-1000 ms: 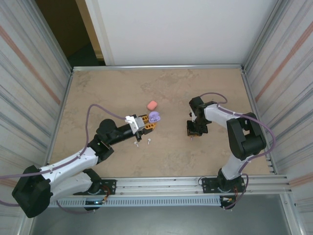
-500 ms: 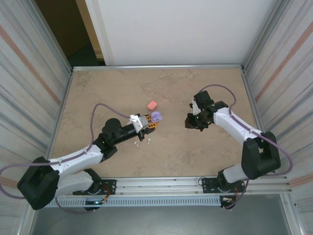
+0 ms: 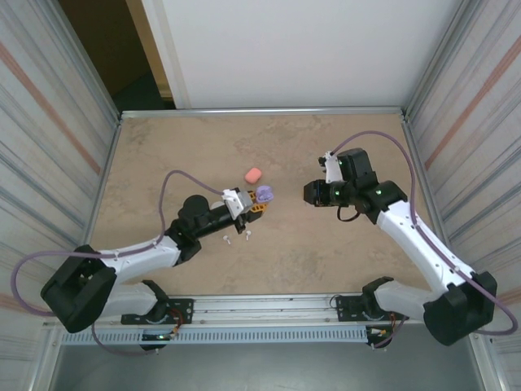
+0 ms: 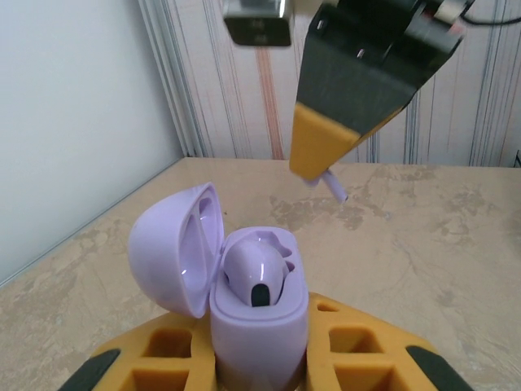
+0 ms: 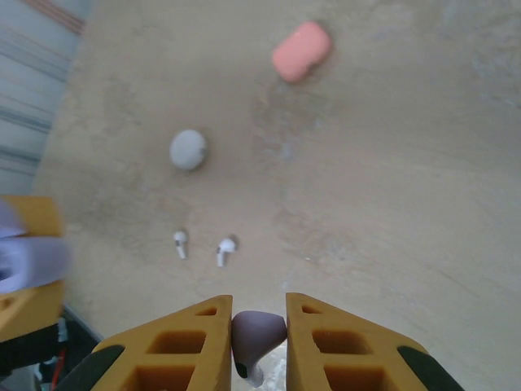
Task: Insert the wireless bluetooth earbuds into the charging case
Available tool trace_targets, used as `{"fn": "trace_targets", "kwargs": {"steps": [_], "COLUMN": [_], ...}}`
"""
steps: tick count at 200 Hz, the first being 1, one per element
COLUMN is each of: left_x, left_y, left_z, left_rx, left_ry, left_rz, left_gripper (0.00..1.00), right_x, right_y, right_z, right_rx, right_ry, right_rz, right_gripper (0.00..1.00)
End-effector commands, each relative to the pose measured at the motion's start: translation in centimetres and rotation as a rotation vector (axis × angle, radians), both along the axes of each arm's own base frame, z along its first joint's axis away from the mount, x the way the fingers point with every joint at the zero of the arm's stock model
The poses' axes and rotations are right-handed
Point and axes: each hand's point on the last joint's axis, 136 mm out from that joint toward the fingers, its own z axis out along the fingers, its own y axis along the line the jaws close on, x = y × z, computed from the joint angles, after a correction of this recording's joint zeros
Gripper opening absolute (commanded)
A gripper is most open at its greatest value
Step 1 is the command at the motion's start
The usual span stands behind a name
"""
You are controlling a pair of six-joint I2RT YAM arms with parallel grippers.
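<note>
Purple earbud (image 5: 259,334) now lifted off worktop (image 3: 285,261), pinched in nearly shut right pincer (image 3: 313,194), swung toward open case (image 4: 256,285) clamped tight in left pincer (image 3: 256,201) at top-view centre, so insertion looks next.

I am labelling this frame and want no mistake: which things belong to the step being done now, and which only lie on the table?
In use now:
- purple case, open, held by the left gripper
- purple earbud seated in it
- second purple earbud, held by the right gripper

Lying about:
- pink case
- two white earbuds
- pale round case
</note>
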Motion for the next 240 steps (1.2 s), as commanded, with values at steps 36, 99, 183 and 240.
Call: {"fn": "trace_targets", "kwargs": {"steps": [36,99,183,240], "left_x": [0.2,0.4,0.7,0.9], "left_y": [-1.2,-1.8,-2.0,-2.1], "left_z": [3.1,3.1,3.4,3.4], "left_rx": [-0.083,-0.093,-0.116,-0.137], "left_ry": [-0.045,-0.024,-0.002,0.020], "left_rz": [-0.044,-0.061,-0.060,-0.056], "left_gripper": [0.00,0.00,0.00,0.00], "right_x": [-1.7,-2.1,-1.1,-0.4], "right_y": [2.8,5.0,6.8,7.5], "right_z": [6.9,10.0,10.8,9.4], "right_rx": [0.122,0.154,0.162,0.120], "right_ry": [-0.207,-0.330,-0.447,-0.434], "right_rz": [0.088,0.124,0.071,0.064], "right_gripper": [0.19,0.19,0.19,0.19]}}
